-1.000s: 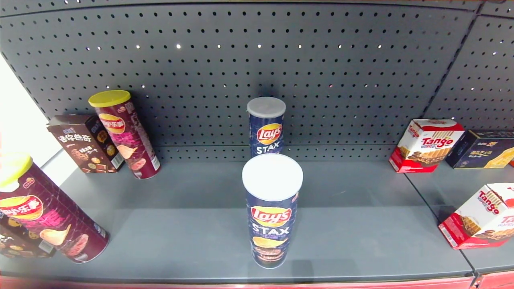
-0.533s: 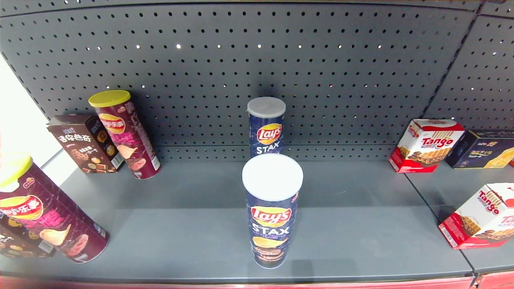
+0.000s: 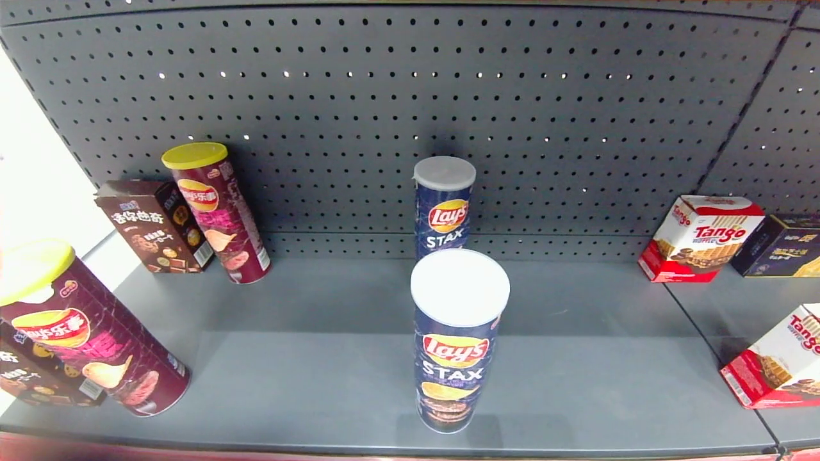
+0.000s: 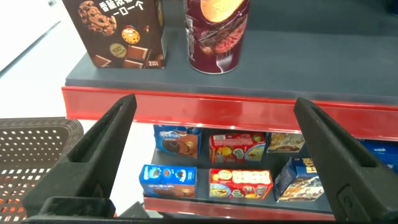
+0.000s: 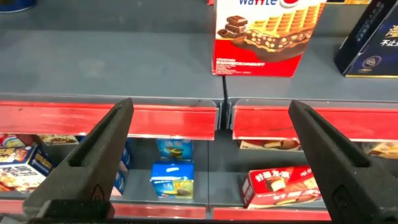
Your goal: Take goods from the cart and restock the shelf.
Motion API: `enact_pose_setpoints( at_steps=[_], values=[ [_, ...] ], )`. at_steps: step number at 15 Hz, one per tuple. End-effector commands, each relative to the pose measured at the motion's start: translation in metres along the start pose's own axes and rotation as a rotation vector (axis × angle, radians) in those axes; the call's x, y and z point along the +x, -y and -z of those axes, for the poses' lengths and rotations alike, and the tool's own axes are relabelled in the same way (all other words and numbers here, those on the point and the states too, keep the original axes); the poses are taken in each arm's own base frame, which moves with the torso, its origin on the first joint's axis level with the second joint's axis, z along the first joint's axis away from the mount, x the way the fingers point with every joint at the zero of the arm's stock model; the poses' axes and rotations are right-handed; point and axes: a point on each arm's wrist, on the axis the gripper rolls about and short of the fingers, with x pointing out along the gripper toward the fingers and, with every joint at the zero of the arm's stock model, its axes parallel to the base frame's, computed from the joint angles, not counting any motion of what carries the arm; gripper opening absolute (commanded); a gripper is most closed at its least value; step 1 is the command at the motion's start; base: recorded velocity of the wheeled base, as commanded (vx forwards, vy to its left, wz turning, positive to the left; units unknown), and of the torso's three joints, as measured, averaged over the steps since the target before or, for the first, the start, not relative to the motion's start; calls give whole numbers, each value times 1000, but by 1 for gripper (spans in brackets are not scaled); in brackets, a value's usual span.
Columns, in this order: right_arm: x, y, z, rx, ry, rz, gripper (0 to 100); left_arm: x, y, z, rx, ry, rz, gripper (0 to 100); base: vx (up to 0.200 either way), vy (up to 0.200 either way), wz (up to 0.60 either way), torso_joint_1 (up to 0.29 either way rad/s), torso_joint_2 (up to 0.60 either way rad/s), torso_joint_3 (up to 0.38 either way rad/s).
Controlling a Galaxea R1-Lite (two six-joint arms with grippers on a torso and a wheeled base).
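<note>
Only the head camera has shifted; the goods stay put. 2 tall, smooth chip cans stand upright on the grey metal shelf (image 3: 307,358), the front can (image 3: 456,358) before the rear can (image 3: 443,211). The left gripper (image 4: 214,104) and right gripper (image 5: 210,107) are spread wide and empty, facing the shelf's red edge. The wire-mesh cart (image 4: 34,146) lies beside the left one, probably the nearer arm.

The grey shelf (image 3: 307,358) carried a front blue can (image 3: 456,346) near its lip and a rear blue can (image 3: 443,205) by the pegboard back (image 3: 384,96), both upright. At the left stood a rear maroon can (image 3: 218,214), a front maroon can (image 3: 90,339) and a brown cookie box (image 3: 150,227). On the adjoining section at the right sat a rear wafer box (image 3: 705,240) and a front wafer box (image 3: 778,362).
</note>
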Motion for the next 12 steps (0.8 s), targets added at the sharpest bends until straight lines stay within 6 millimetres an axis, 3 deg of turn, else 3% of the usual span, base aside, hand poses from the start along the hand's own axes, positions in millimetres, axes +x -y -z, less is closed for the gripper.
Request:
enact_pose_setpoints(
  at_steps=[1,12],
  values=[
    [0,0,0,0,0,-1,100,0,0,0,-1,-1,-1,100,0,0,0,0,0,0],
    [0,0,0,0,0,-1,100,0,0,0,-1,-1,-1,100,0,0,0,0,0,0]
  ],
)
